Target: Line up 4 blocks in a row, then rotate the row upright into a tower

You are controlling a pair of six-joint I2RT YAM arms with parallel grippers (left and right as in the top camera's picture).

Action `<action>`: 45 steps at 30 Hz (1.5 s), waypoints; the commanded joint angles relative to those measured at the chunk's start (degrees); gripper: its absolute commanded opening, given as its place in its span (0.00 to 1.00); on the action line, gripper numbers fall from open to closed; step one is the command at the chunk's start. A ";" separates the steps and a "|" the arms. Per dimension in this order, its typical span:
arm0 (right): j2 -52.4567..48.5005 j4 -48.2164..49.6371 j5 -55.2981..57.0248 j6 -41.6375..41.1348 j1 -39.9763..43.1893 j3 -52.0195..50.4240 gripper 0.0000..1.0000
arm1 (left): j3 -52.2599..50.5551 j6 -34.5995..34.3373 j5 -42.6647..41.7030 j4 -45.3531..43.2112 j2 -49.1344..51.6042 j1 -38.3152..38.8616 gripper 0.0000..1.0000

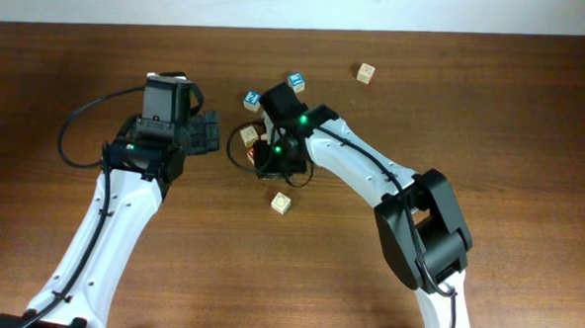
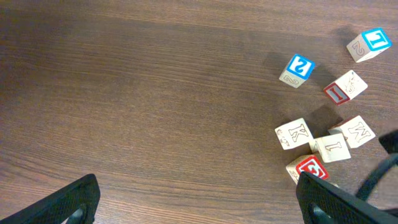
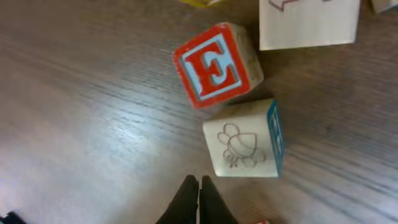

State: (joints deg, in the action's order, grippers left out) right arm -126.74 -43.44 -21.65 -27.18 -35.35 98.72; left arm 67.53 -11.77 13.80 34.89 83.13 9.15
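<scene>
Hovering with the right claw [image 3: 199,199] pinched shut, holding nothing. Sitting just ahead of the tips: red E block [image 3: 217,65], with a bee block [image 3: 239,142] closer, slightly right — blocking the way. Risks shoving both instead of turning the E if driven forward closed. Crowded ahead-right by a pale block [image 3: 308,22] too.

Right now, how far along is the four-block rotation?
Done: no way to tell; no block shows signs of having been turned. In hand: nothing, the right hand is shut and empty, tips just short of the bee-picture block beside the red E block. The left hand is open, holding nothing. Left: possibly all four turns.
</scene>
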 commanded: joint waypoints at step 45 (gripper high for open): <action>0.26 -9.40 8.90 -0.02 5.68 -1.88 0.29 | 1.09 0.09 0.59 -0.04 -1.20 -0.31 0.99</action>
State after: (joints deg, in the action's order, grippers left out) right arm -127.04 -55.81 -14.55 -28.86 -32.60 96.01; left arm 67.53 -11.77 13.78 34.92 83.13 9.15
